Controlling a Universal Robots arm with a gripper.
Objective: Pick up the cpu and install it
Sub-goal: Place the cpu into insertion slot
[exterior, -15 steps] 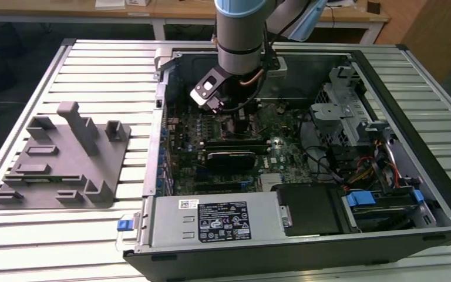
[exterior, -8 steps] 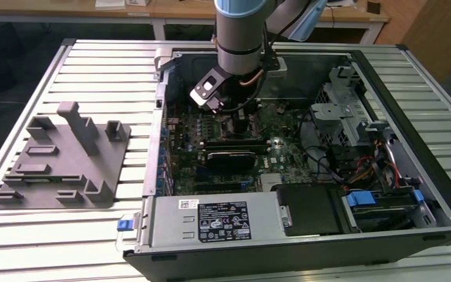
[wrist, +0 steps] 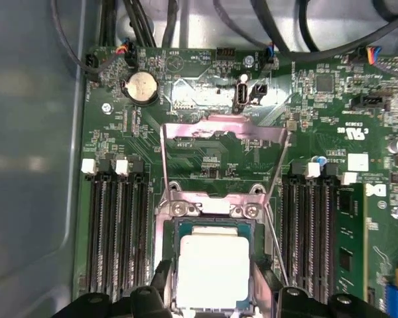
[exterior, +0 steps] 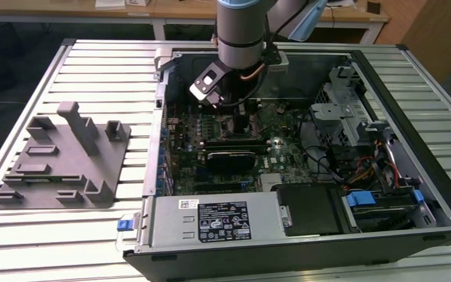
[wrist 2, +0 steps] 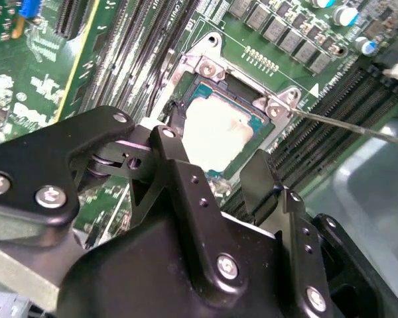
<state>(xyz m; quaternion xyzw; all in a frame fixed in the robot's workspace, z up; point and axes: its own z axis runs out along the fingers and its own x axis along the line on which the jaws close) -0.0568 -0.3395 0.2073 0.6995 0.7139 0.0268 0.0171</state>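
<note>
Lying flat, the cpu (wrist: 213, 268) sits square in its socket (wrist: 215, 211).

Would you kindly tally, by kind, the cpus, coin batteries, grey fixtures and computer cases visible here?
cpu: 1
coin battery: 1
grey fixture: 1
computer case: 1
Total: 4

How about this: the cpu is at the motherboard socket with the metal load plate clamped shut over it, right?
Not quite: the cpu is at the motherboard socket, but the metal load plate is swung open, not clamped over it, as the first wrist view shows.
</note>
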